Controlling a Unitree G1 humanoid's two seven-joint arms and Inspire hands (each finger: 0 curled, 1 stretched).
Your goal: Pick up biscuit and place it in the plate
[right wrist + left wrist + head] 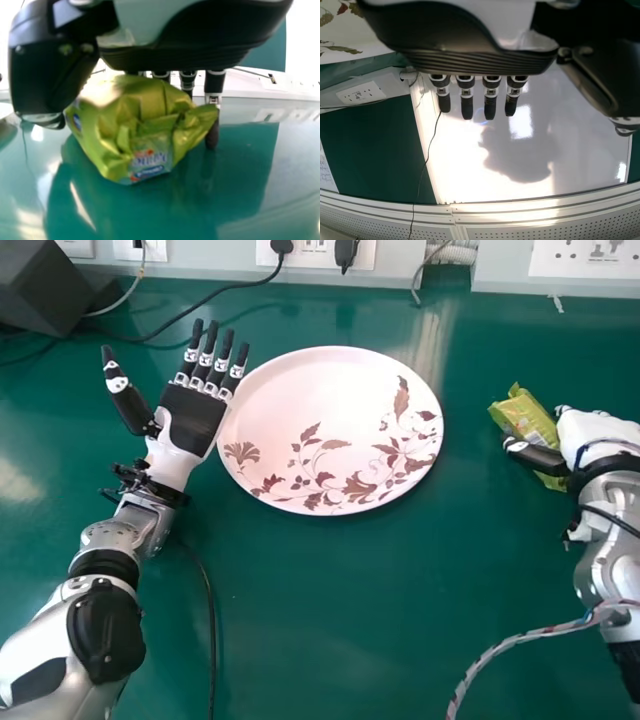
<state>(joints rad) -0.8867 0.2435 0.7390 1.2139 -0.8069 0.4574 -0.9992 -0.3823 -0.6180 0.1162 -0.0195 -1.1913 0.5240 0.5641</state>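
Head view: your grey-and-white left hand is held up above the table, fingers spread, beside the round white plate with brown leaves; your right hand pinches the crinkled yellow-green biscuit packet, right of the plate | Left wrist view: straight fingers | Right wrist view: packet between thumb and fingers

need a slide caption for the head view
Right hand at the green biscuit packet, left hand open beside the leaf-patterned plate
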